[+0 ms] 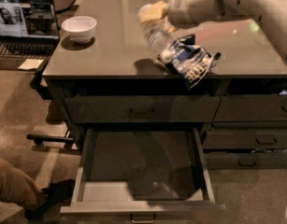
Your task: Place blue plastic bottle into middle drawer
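Note:
My gripper [151, 14], with yellowish fingers, is shut on the blue plastic bottle [155, 34]. It holds the bottle in the air over the countertop, tilted with its white cap pointing down and toward the front edge. The bottle's shadow falls on the counter just left of a snack bag. The middle drawer [142, 208] is pulled wide open below the counter. Its lighter grey inside holds nothing and its small dark handle shows at the bottom. The drawer lies below and in front of the held bottle.
A dark blue-and-white snack bag [192, 59] lies at the counter's front edge. A white bowl [80, 28] and an open laptop [24, 22] stand at the left. The top drawer [140, 110] is shut. The right-hand drawer stack [255, 139] is shut. A person's leg [12, 185] is lower left.

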